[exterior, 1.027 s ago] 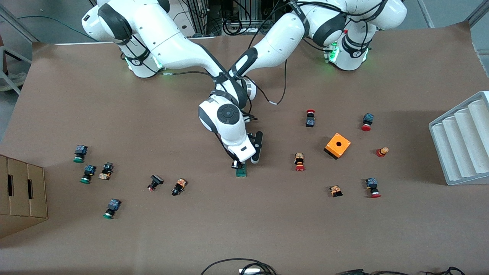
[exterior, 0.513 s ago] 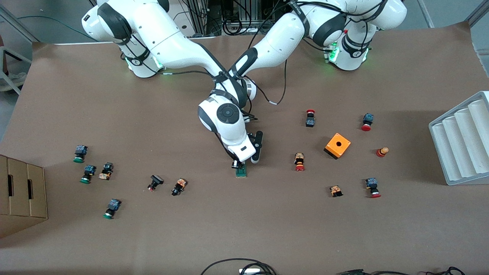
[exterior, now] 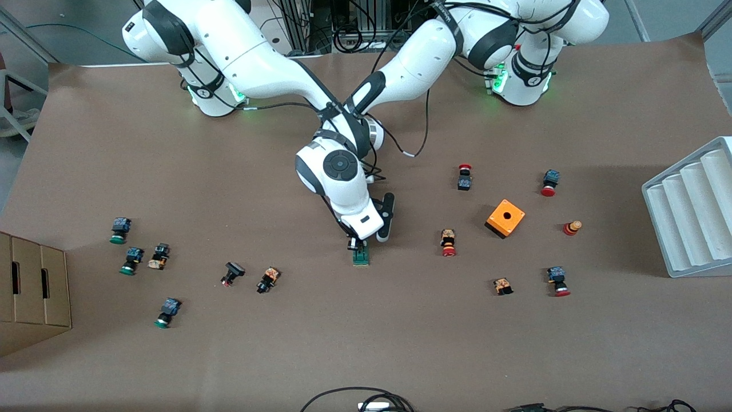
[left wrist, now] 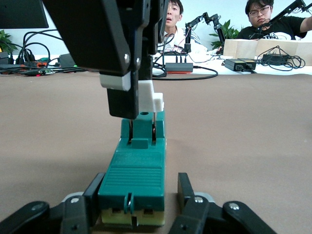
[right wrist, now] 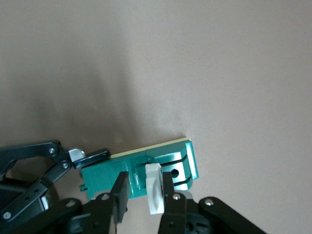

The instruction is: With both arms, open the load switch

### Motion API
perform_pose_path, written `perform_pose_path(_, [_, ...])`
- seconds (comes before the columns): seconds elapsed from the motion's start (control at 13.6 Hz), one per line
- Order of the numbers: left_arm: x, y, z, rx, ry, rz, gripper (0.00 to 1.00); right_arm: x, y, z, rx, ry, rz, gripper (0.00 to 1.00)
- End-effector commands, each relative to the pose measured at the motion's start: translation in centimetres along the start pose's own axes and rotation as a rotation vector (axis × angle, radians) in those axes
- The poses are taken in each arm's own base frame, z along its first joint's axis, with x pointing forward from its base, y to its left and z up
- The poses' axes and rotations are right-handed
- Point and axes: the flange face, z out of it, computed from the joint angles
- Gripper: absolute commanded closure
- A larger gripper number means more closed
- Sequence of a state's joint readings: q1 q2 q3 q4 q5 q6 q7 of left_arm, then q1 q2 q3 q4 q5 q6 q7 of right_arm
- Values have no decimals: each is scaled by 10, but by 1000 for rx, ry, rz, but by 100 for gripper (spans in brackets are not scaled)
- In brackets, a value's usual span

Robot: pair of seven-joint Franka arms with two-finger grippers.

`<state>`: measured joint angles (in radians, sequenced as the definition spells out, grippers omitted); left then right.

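- Brown paper-covered table, both arms reaching in from their bases and crossing over the middle.
- Around the edges: a cardboard box at the right arm's end, a white ribbed tray at the left arm's end, an orange box and push-buttons scattered between.
- Centre of the table, and here's the action: the load switch lies flat, its long axis running toward and away from the front camera.
- Left gripper is down at table level, jaws open on either side of the switch's cream-based end, not yet pinning the green body.
- Right gripper comes from above, jaws still part open around the white piece at the other end, which stands proud of the body.
- So it turns on this: one arm is set to anchor one end, the other to take the white piece directly beneath it. The opening pull, I'd judge, goes upward, away from the table, while the left holds firm.
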<state>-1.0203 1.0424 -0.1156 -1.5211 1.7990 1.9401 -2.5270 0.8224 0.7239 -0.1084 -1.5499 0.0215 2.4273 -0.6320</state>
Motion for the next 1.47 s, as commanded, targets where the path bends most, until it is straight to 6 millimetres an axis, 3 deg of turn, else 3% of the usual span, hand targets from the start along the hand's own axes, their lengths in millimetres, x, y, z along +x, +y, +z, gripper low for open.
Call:
perform_pose_path(0.0, [-37, -13, -13, -1, -56, 25, 34, -6, -5, -4, 14, -4, -2, 66])
perform_pose_path(1.39, [-36, -12, -13, -1, -55, 24, 34, -13, -18, 8, 29, -26, -11, 71])
